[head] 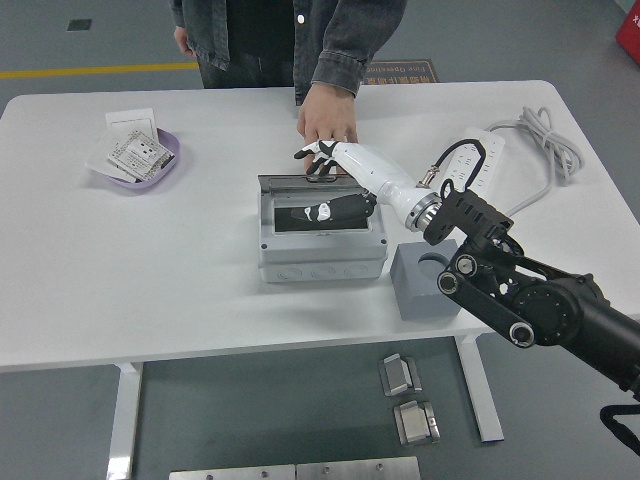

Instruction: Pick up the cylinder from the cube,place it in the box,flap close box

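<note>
the right hand [335, 180] reaches in over the grey box [320, 232], its fingers [318, 150] spread and resting on the tilted lid [318, 192], gripping nothing. the thumb lies low across the lid's front, over the dark opening. i cannot make out the cylinder; whether it sits inside the box is hidden by the lid and hand. the grey cube [427, 280] stands just right of the box, its top hole bare. a person's hand [326, 115] rests behind the box. far left, a purple dish [170, 165] holds paper packets [135, 152].
</note>
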Controlling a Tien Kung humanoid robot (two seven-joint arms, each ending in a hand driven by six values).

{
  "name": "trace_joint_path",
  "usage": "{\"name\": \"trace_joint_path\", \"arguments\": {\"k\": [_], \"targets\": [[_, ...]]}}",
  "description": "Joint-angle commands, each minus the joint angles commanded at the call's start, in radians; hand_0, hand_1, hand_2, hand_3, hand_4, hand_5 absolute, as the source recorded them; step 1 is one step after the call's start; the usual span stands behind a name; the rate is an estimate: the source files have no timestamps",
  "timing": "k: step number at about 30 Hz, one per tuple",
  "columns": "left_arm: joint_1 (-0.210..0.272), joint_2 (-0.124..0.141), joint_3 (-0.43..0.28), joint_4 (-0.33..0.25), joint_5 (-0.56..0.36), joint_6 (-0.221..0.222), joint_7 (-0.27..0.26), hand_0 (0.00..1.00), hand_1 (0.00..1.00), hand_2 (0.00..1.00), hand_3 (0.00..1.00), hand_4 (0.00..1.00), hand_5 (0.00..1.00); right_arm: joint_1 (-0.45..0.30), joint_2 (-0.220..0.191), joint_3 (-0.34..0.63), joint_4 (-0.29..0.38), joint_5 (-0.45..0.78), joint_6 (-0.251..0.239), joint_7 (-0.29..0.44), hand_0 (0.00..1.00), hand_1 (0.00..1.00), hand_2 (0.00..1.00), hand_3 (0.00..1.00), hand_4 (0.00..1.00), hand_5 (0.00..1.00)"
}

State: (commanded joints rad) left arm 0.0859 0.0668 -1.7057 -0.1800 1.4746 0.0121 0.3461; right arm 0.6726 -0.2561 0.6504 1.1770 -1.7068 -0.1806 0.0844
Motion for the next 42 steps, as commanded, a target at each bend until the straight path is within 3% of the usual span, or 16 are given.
{"name": "trace_joint_path", "arguments": {"k": [8, 16, 22, 31, 36, 42], "targets": [[0.001, -0.002, 0.002, 0.000, -0.004, 0.000, -0.001, 0.621, 0.611, 0.557, 0.593, 0.670, 0.263, -0.051, -0.024, -0.004, 0.075, -0.005, -0.002, -0.007, 0.687, 0.600, 0.644, 0.787, 0.951, 0.477], [0.000, -0.003, -0.001, 0.000, -0.002, 0.000, -0.002, 0.621, 0.611, 0.557, 0.592, 0.670, 0.264, -0.086, -0.039, 0.029, 0.104, -0.015, 0.000, -0.009, 0.685, 0.597, 0.644, 0.786, 0.951, 0.478], [0.004, -0.004, -0.005, 0.000, 0.002, 0.000, 0.000, 0.621, 0.611, 0.557, 0.593, 0.669, 0.263, -0.174, -0.053, 0.150, 0.157, -0.068, 0.004, -0.015, 0.685, 0.594, 0.645, 0.786, 0.949, 0.477], [0.013, -0.008, -0.007, 0.000, 0.002, 0.000, -0.001, 0.620, 0.611, 0.557, 0.593, 0.670, 0.263, -0.374, -0.065, 0.402, 0.316, -0.106, 0.003, -0.005, 0.686, 0.589, 0.644, 0.788, 0.950, 0.477], [0.016, -0.015, -0.003, 0.000, -0.007, 0.000, -0.003, 0.621, 0.611, 0.557, 0.592, 0.670, 0.263, -0.503, -0.030, 0.562, 0.355, -0.031, -0.002, 0.040, 0.686, 0.588, 0.643, 0.786, 0.950, 0.480], [0.015, -0.017, -0.003, 0.000, -0.007, 0.000, -0.002, 0.622, 0.611, 0.557, 0.592, 0.670, 0.263, -0.637, 0.038, 0.746, 0.337, 0.121, -0.009, 0.132, 0.686, 0.587, 0.642, 0.785, 0.951, 0.482]]}}
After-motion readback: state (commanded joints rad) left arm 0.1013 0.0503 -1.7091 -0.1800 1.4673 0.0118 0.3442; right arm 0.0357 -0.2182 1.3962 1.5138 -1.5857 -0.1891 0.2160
